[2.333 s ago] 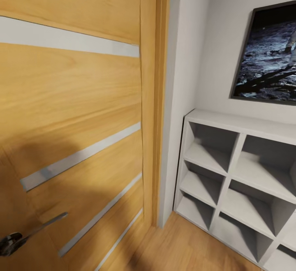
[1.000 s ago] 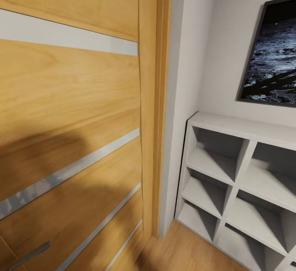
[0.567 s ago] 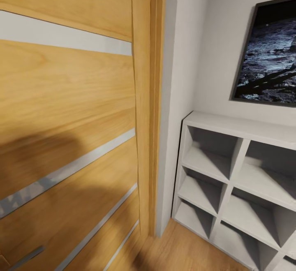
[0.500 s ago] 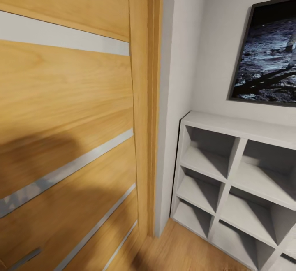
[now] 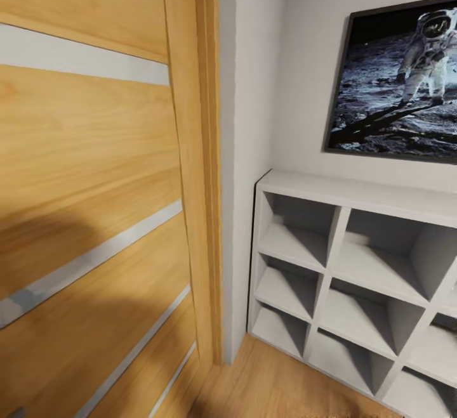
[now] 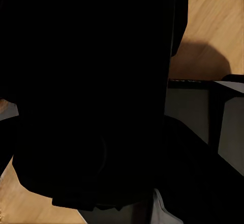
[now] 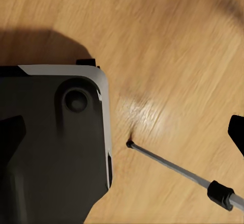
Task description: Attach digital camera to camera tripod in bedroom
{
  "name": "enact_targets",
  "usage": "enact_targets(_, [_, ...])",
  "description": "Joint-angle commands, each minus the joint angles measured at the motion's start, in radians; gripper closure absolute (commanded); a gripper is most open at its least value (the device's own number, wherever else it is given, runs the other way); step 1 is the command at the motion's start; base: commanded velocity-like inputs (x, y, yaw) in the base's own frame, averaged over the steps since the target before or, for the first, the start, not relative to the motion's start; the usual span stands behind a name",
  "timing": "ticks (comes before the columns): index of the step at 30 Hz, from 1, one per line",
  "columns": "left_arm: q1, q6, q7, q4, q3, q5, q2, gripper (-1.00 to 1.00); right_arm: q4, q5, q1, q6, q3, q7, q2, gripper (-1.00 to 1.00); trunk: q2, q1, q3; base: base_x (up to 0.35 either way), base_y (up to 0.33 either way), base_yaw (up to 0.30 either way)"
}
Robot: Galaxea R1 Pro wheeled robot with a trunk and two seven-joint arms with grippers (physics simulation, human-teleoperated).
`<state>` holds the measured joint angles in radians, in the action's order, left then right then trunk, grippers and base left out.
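Door (image 5: 89, 170): wood, grey stripes, close at left.
Shelf (image 5: 355, 278): grey cubes, under astronaut picture (image 5: 400, 82).
Jaws: cannot tell.

Beside my view, a honey-toned wooden door (image 5: 95, 151) is showing smooth grain with matt grey inlaid strips (image 5: 82, 56). Right of that door, a matt grey cube shelf (image 5: 355, 196) is standing on satin wooden floor (image 7: 168, 40).

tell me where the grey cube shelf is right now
In the head view the grey cube shelf stands at the lower right on the wood floor, against the wall under the astronaut picture, right of the wooden door.
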<state>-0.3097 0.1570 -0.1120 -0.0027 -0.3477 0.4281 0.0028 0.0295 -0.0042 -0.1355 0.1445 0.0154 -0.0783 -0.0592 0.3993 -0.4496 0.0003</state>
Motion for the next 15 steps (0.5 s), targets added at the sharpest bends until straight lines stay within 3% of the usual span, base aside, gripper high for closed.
enact_targets(1, [0.000,0.004,-0.003,0.000,-0.008,0.009,0.000,1.00,0.003,0.000,-0.001,0.006,0.001,-0.002,0.000,-1.00,0.001,0.000,0.000,0.000,0.000,-0.188])
enact_targets(15, [0.000,0.003,-0.003,0.000,-0.008,0.010,0.001,1.00,0.003,0.000,-0.001,0.006,0.001,-0.002,0.000,-1.00,0.001,0.000,0.000,0.000,0.000,-0.183])
